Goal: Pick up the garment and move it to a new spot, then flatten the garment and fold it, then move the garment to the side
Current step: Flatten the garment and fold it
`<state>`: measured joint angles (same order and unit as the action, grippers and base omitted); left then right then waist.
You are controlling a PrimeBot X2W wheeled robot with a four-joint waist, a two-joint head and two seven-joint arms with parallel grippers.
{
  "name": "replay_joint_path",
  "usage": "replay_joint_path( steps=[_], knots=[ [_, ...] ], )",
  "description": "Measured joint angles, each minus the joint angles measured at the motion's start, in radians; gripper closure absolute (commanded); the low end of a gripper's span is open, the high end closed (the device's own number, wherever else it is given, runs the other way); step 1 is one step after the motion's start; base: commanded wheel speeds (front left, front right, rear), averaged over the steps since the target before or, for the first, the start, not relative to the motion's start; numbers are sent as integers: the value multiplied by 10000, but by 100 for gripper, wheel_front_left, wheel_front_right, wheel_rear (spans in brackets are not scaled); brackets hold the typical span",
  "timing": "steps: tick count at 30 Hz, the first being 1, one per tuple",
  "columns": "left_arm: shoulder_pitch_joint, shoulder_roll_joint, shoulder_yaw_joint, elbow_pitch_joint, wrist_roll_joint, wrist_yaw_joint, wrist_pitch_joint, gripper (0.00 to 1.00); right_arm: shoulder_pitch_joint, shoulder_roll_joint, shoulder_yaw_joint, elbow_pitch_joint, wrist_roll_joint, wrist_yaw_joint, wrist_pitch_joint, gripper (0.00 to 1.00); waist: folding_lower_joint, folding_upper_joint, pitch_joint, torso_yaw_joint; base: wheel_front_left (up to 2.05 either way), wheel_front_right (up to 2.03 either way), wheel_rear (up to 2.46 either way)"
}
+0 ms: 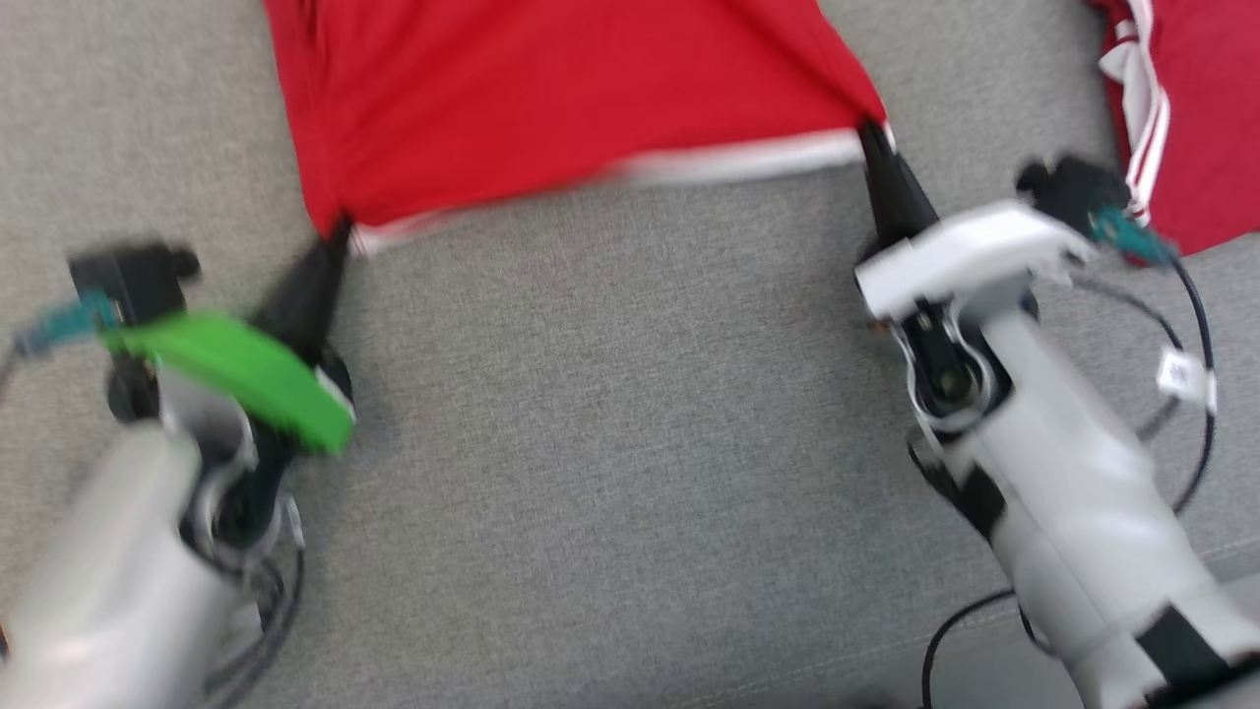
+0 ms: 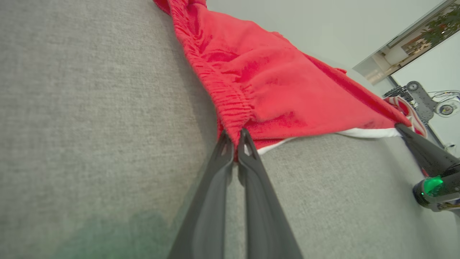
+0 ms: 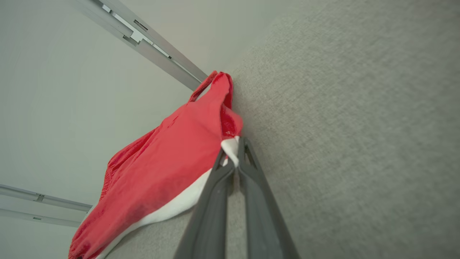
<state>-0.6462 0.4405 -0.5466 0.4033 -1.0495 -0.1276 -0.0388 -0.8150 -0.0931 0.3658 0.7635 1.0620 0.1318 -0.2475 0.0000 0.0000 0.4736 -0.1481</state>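
The garment is red with a white hem and stretches across the top of the head view over the grey cloth surface. My left gripper is shut on its near left corner, and my right gripper is shut on its near right corner. The white hem runs taut between the two. In the left wrist view the fingers pinch the gathered red edge of the garment. The right wrist view has the gripper clamped on the white hem of the garment, which hangs raised off the surface.
A second red garment with white stripes lies at the far right. The grey cloth surface spreads wide between and below both arms. Cables trail beside the right forearm.
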Motion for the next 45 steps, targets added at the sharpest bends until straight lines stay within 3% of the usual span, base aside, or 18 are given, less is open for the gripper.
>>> replay_joint_path(
  steps=[2, 10, 13, 17, 21, 24, 34, 45],
  knots=[
    [1359, 207, -121, -953, -144, 171, -151, 100, 1322, -368, -194, -779, 276, 2, 56, 100, -1, 0, -393, -25, 0, 0, 0],
    [6590, 539, -391, -4838, -813, 2242, -786, 100, 7235, -1712, -1615, -4600, 564, 2, 1035, 100, -1, 0, -2014, 178, 0, 0, 0],
    [7781, 541, -564, -6197, -974, 2702, -922, 100, 9026, -1814, -2752, -6255, 424, 4, 1480, 100, -2, 0, -2383, 368, 0, 0, 0],
    [8017, 424, -579, -7223, -1323, 2918, -800, 100, 9694, -1317, -4146, -7919, -115, 2, 2617, 100, -1, 0, -2542, 722, 0, 0, 0],
    [7455, -79, -564, -7607, -2174, 2763, -228, 100, 8890, -523, -4963, -8531, -1070, -10, 4151, 100, -1, 0, -2443, 1066, 0, 0, 0],
    [6564, -326, -468, -7488, -2533, 2780, 263, 100, 7336, -12, -5461, -8491, -2010, -12, 5517, 100, -1, 0, -2176, 1307, 0, 0, 0],
    [3859, -1411, -249, -5892, -2859, 3116, 1009, 100, 2334, 405, -6372, -6224, -4587, -13, 8278, 100, -1, 0, -1126, 2092, 0, 0, 0],
    [2350, -2288, -324, -4393, -2815, 2991, 1131, 100, 84, 441, -6387, -4207, -6590, -13, 8604, 100, -1, 0, -325, 3092, 0, 0, 0]
  ],
)
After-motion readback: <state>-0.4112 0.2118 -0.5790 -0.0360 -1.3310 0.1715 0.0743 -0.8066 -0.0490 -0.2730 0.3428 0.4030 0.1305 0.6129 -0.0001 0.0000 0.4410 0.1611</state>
